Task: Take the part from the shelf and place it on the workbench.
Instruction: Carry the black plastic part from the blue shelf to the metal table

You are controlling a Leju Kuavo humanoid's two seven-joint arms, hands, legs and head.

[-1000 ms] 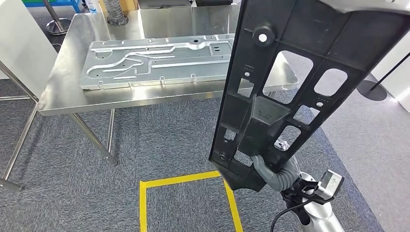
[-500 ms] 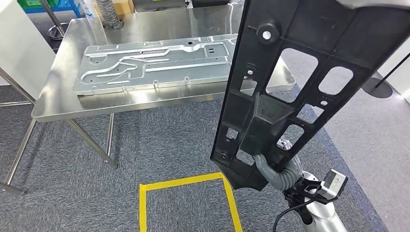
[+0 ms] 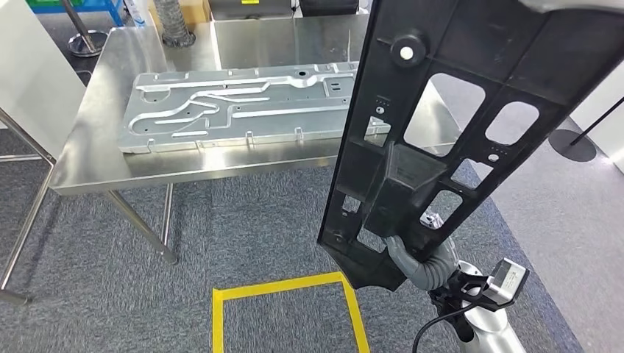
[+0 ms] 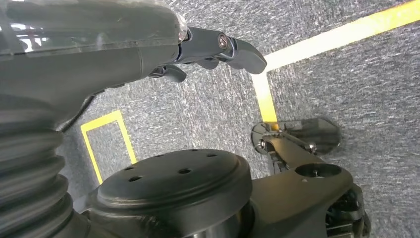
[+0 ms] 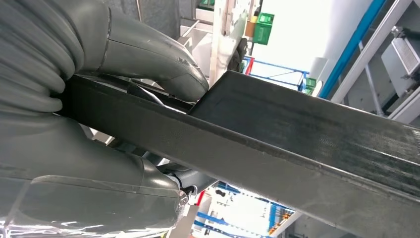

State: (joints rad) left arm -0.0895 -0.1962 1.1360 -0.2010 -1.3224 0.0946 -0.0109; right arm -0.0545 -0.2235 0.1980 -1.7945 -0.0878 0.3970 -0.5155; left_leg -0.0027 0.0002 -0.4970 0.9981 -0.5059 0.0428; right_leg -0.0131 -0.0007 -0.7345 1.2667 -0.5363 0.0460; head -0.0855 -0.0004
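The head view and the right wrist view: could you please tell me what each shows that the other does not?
Head view alone: the steel workbench carrying a silver metal panel, and yellow floor tape on grey carpet. Right wrist view alone: blue racking and a green bin behind. Both: the right hand gripping the black part near its lower end.

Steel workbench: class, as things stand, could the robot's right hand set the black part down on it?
Probably not yet. The right hand grips the black part upright, over carpet short of the steel workbench, whose top already carries a metal panel.
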